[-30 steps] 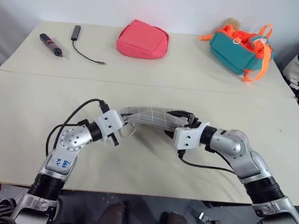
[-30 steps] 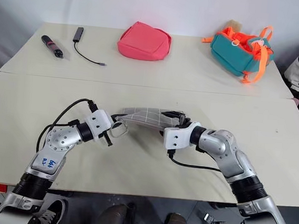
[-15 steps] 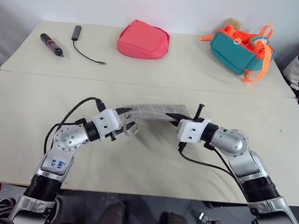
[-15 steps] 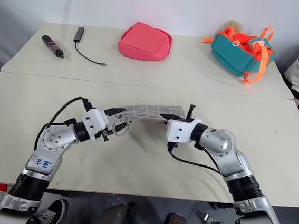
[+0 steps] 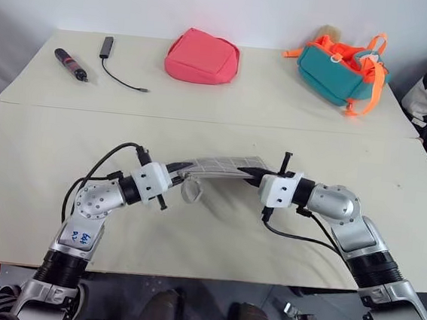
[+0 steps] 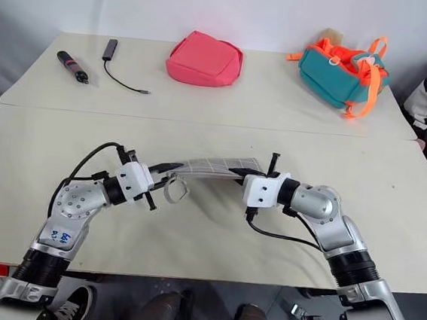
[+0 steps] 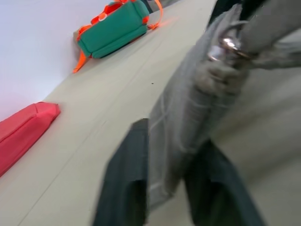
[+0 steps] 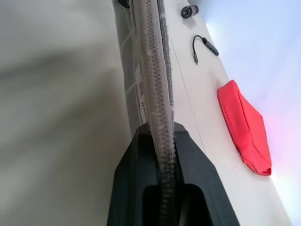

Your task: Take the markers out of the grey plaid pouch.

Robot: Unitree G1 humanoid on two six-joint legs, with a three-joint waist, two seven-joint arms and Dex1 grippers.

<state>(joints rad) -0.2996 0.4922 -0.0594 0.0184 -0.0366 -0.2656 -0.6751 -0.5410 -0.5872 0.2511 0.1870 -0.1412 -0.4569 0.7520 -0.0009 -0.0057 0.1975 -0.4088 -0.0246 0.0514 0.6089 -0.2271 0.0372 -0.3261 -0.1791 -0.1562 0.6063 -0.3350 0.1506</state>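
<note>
Stretching between the two grippers above the near table [image 5: 39,158], the grey plaid pouch [image 5: 220,164] is held off the surface by its two ends. The left gripper [image 5: 176,171] has its black fingers [image 7: 124,188] slightly parted around one end of the fabric, with the pouch's ring loop [image 5: 191,191] dangling just beside it. The right gripper [image 5: 259,173] is clamped narrow on the other end, its fingers [image 8: 136,174] squeezing the zip edge [image 8: 153,84] that runs away between them in the right wrist view. No marker can be made out around the pouch.

On the far table sit a coral-pink pouch [image 5: 203,57] in the middle, a teal-and-orange bag [image 5: 342,70] toward the right end, and, toward the left end, a black pen-like tool with a magenta band [image 5: 72,64] next to a small black adapter with a thin cable [image 5: 115,66]. The two lie close together, well apart from the pink pouch.
</note>
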